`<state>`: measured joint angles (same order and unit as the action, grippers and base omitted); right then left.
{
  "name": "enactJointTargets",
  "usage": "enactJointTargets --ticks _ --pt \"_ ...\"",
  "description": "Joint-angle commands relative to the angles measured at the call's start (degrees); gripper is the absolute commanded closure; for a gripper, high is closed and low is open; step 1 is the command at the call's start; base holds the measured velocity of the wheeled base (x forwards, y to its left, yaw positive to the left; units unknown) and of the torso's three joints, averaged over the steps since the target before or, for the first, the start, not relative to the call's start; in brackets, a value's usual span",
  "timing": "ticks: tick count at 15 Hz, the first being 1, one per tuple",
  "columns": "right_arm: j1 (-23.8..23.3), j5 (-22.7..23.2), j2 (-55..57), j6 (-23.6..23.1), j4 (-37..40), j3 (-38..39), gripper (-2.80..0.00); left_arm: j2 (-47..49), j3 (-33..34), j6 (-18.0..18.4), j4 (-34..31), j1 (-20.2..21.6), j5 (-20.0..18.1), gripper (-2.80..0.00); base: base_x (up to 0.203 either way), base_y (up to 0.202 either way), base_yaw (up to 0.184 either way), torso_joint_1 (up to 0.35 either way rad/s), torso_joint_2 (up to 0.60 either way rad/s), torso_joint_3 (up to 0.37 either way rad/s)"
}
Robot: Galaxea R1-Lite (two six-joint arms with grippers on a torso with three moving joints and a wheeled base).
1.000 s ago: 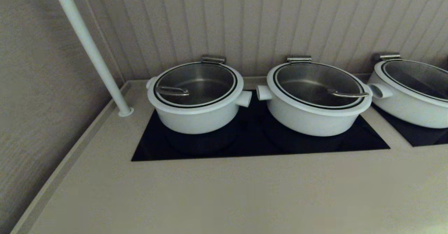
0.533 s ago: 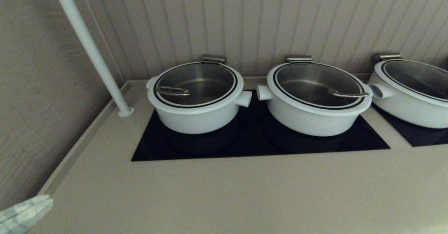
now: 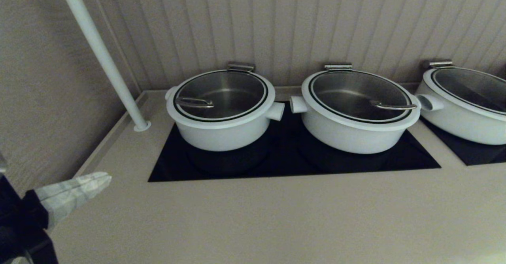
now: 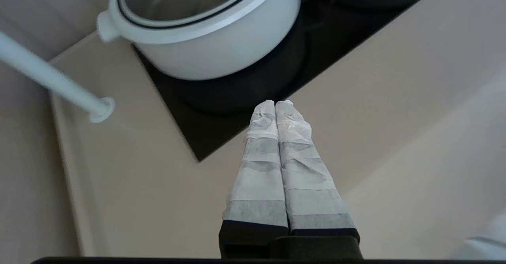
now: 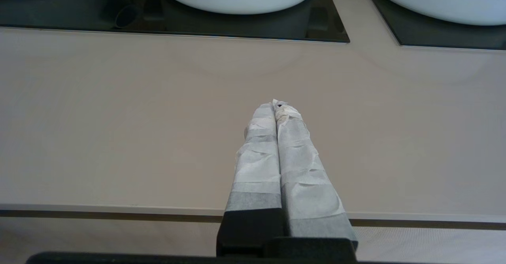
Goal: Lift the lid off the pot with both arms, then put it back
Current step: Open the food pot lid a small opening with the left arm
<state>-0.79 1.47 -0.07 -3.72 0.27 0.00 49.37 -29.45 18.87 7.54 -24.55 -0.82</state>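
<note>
Both claws closed: left claw (image 3: 101, 179) and right claw (image 5: 275, 105) over beige counter (image 3: 276, 216), ribbed wall (image 3: 316, 19) behind.

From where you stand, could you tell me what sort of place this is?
Probably a kitchen or buffet counter: lidded white pots sit on black cooktop panels set into a beige counter against a panelled wall.

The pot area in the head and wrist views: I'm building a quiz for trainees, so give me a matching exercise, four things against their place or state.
Things:
1. the lid
2. left gripper
3. right gripper
4. white pole

States:
A. shut, over the bare counter
B. stands at the counter's left rear corner
C. sits closed on the pot
D. shut, pointing toward the cooktop's near left corner

Pairs: 1-C, 2-D, 3-A, 4-B
</note>
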Motion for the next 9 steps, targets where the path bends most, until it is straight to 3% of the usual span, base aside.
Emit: enactJointTargets --ticks 1,5,9 --pt "0.0 0.0 0.1 -0.1 0.0 0.0 0.00 3.9 -1.0 0.4 0.1 0.0 0.5 0.00 0.000 0.000 0.000 0.000 0.00 0.000" --pt "0.0 0.0 0.1 -0.1 0.0 0.0 0.00 10.1 -4.0 -0.2 1.2 0.0 0.5 0.00 0.000 0.000 0.000 0.000 0.00 0.000" --pt "0.0 0.0 0.1 -0.1 0.0 0.0 0.00 17.4 -4.8 -0.2 8.7 0.0 3.4 0.00 0.000 0.000 0.000 0.000 0.00 0.000"
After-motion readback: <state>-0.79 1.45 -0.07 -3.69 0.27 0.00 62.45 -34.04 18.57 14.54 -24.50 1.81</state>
